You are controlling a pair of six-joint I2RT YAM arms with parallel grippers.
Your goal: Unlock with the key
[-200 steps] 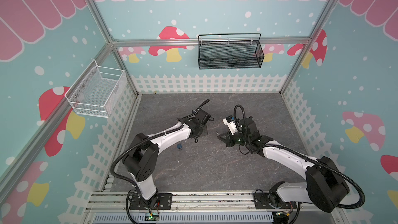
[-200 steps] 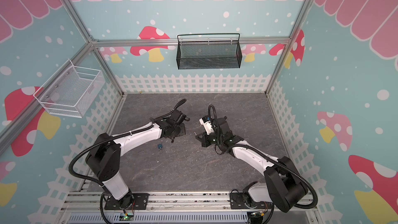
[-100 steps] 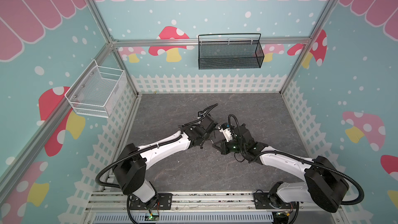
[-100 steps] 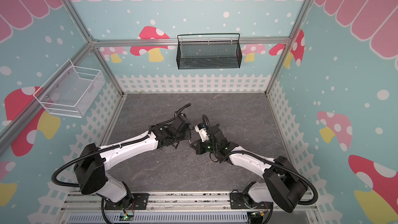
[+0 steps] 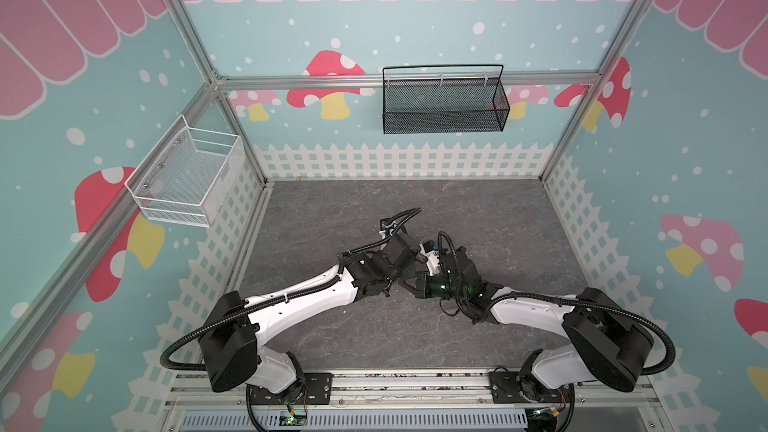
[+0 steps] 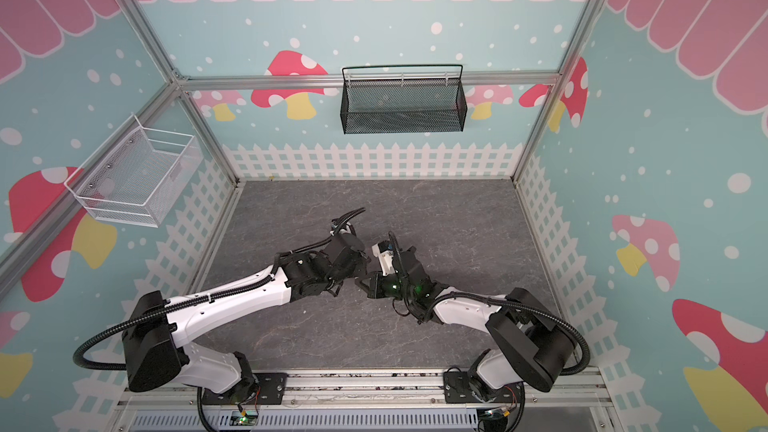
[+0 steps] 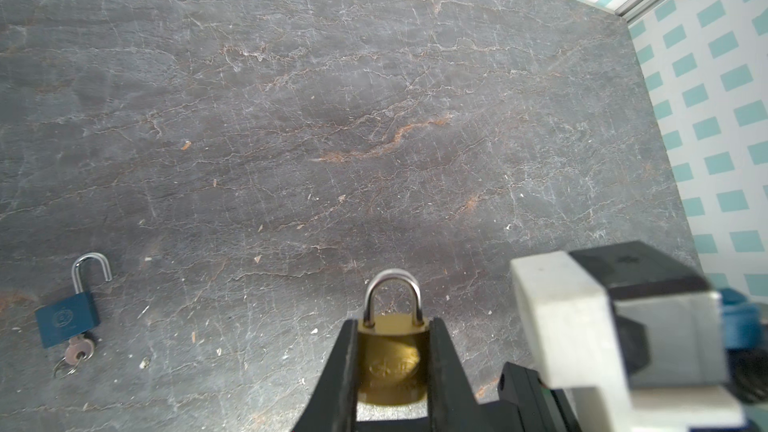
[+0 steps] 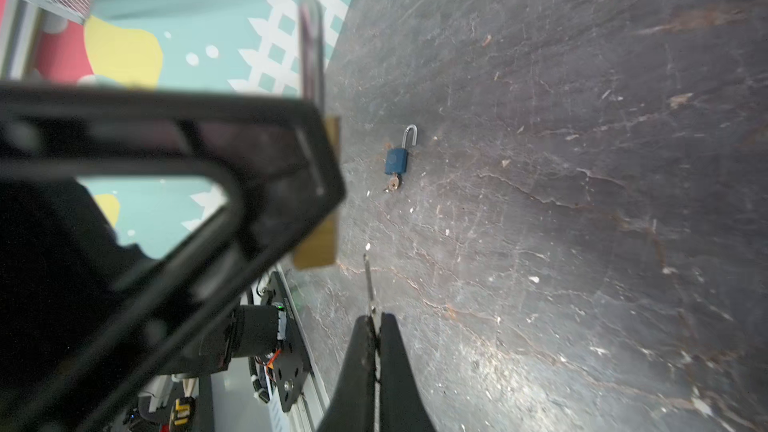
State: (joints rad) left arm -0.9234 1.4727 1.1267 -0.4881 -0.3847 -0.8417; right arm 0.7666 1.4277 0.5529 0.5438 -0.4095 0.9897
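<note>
My left gripper [image 7: 392, 326] is shut on a brass padlock [image 7: 392, 363], its steel shackle closed and sticking out past the fingertips. My right gripper [image 8: 376, 320] is shut on the key [image 8: 368, 280], a thin silvery blade pointing forward from the tips. In the right wrist view the brass padlock [image 8: 320, 243] hangs just beside the key's tip, a small gap between them. In both top views the left gripper [image 5: 395, 284] [image 6: 338, 286] and right gripper [image 5: 411, 282] [image 6: 363, 284] meet low over the middle of the floor.
A blue padlock [image 7: 66, 322] [image 8: 397, 160] lies on the slate floor [image 7: 374, 118] with its shackle swung open and another key [image 7: 79, 349] in its base. A black mesh basket [image 5: 444, 105] and a white wire basket [image 5: 187, 176] hang on the walls.
The left arm has swung from the left toward the middle with the brass padlock. The right gripper has shifted left with the key, so the two now nearly touch.
</note>
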